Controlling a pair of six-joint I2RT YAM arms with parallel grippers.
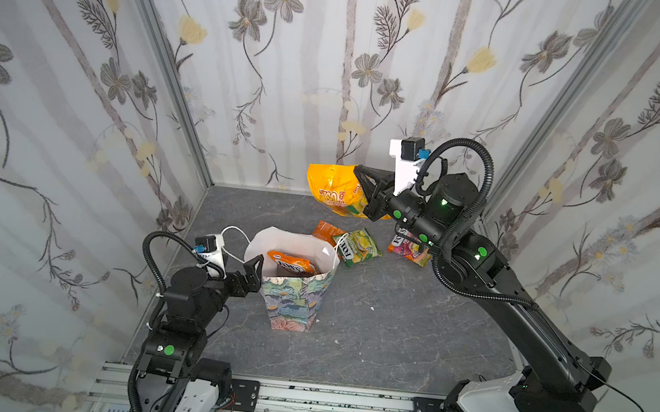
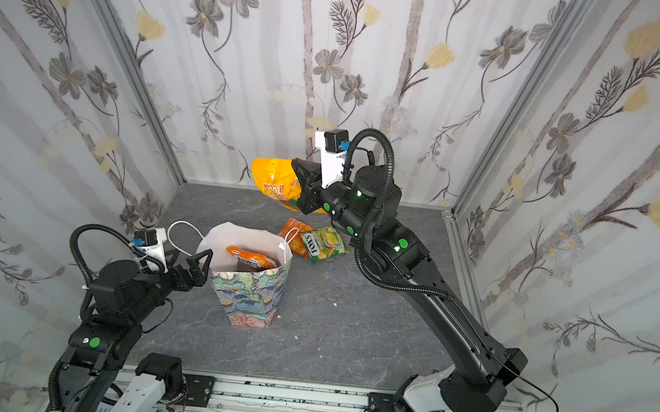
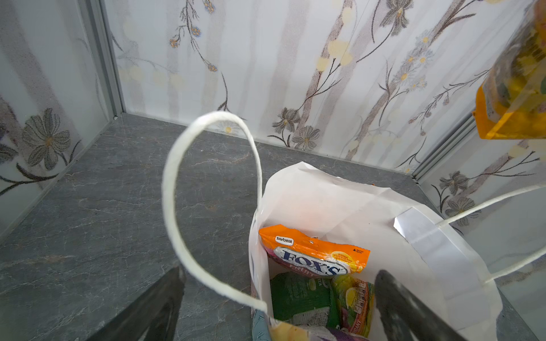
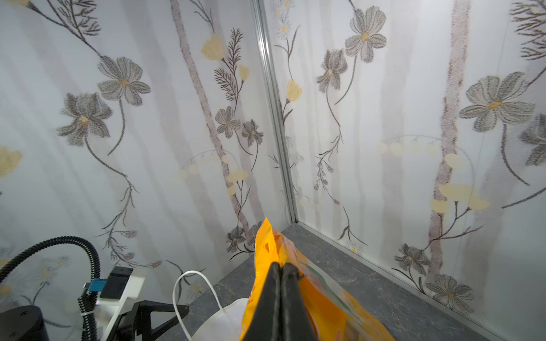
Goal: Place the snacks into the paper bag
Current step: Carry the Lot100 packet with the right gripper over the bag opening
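Foil of a yellow packet [image 1: 332, 188] is pinched in the closed right jaws, held in the air over the counter's [image 1: 391, 326] far side. The left jaws are spread wide at the rim of the bag [image 1: 297, 299], which is stood upright mid-counter with an orange packet [image 1: 291, 262] seen inside. Three loose packets [image 1: 357, 246] are seen lying on the counter just beyond the bag.
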